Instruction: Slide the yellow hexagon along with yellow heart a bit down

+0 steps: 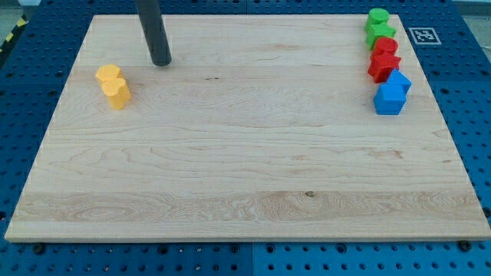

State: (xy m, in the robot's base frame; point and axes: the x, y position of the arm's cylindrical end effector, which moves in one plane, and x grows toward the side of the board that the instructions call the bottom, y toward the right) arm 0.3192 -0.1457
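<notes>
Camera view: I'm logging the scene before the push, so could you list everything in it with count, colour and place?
yellow hexagon: 1, yellow, upper left, touching the heart
yellow heart: 1, yellow, just below the hexagon
green blocks: 2, green, top right
red blocks: 2, red, below the green
blue blocks: 2, blue, below the red
wooden board: 1, light wood, centre
marker tag: 1, black-and-white, top right
my tip: 1, dark, right of and above the hexagon, apart

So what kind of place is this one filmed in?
Likely a robotics lab bench: a pale wooden board on a blue perforated metal table, a black-and-white fiducial marker, and small coloured blocks.
</notes>
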